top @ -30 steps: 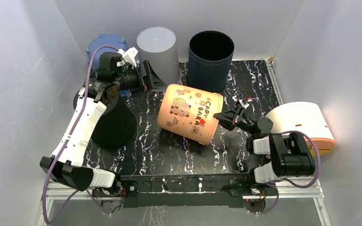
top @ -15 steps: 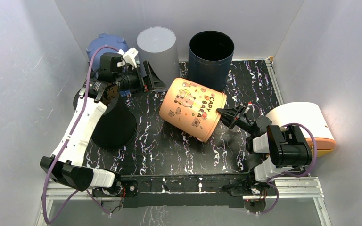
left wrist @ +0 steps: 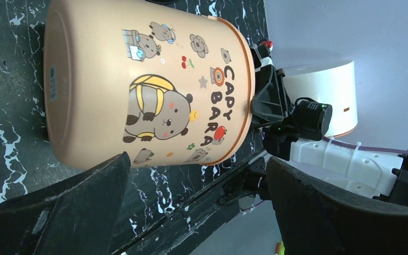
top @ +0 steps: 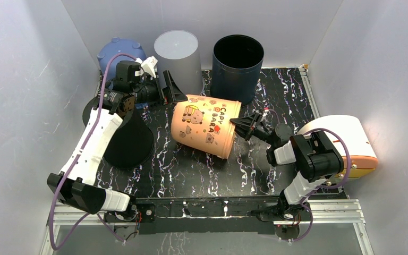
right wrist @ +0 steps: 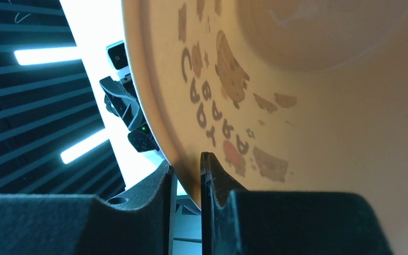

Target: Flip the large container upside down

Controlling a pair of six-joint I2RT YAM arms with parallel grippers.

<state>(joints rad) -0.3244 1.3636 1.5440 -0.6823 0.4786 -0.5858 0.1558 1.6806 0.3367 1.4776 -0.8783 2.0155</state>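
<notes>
– Leftward is where the large container [top: 204, 126] has gone since 1 second back. On my overhead feed it slid across the table [top: 276, 90] toward the left arm, and the right gripper [top: 240, 125] travelled with it.

– How does it lie now?

– On its side near the middle of the table. Its base points at the left gripper [top: 176, 93], its open mouth faces the right arm, and the CAPY BARA print is on top. I can't tell whether the rim end is lifted off the surface.

– What has the right gripper got?

– The rim. On my right wrist feed the 2 fingers [right wrist: 111, 218] are almost closed. The thin wall is pinched between them, with 1 finger outside and 1 inside the mouth.

– And the left?

– Spread wide, holding nothing. From overhead I see it just beside the far edge of the base, and I can't tell whether it touches.

– Anything around it?

– I see a grey cylinder [top: 176, 53] and a dark blue bin [top: 237, 61] standing behind it. A black cone [top: 130, 141] sits to its left under the left arm. A white-and-orange container [top: 340, 141] lies off to the right.
</notes>
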